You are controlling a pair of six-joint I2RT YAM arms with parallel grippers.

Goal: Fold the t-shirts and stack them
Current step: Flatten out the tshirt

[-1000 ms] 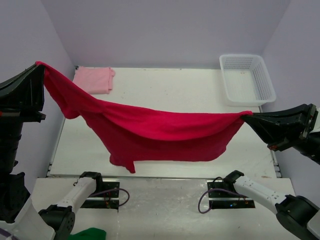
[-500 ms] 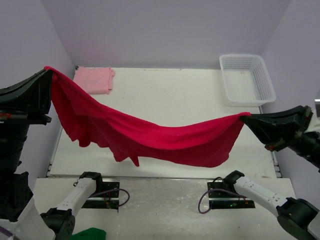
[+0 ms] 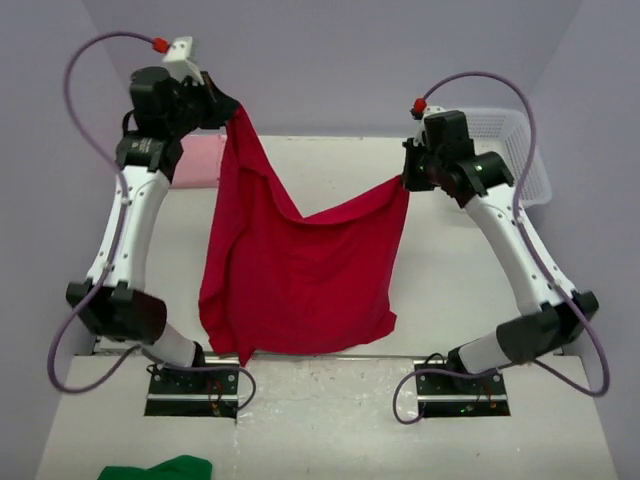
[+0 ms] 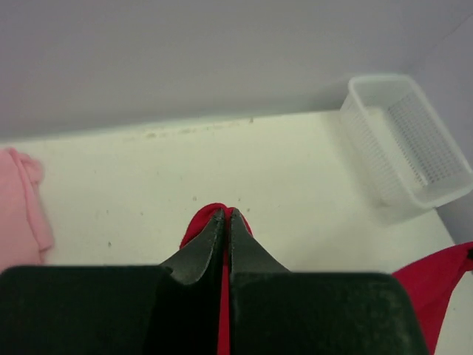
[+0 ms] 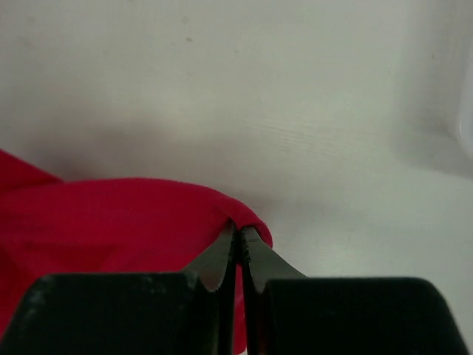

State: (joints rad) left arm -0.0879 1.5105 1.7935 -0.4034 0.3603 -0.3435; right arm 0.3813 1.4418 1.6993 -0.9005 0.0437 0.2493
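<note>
Jaws on both arms are clenched on the red t-shirt [image 3: 300,280]. We see the left pair pinching one part of it high in the upper left of the overhead view. The right pair holds another part lower down, right of centre. In each wrist view the dark fingers [image 4: 199,251] press together with red fabric caught between them.

The white worktop [image 3: 330,165] fills the middle of the frame. Over it, the red t-shirt hangs between the two grips, dipping in a V along its top and spreading down toward the worktop's lower edge. We cannot tell whether its hem touches.

The white mesh basket [image 3: 520,140] sits at the upper right, behind the right arm [image 3: 515,250]. The folded pink t-shirt [image 3: 198,160] lies at the upper left, partly hidden by the left arm [image 3: 125,220] and the red cloth. A green cloth [image 3: 160,468] shows at the bottom left edge.
</note>
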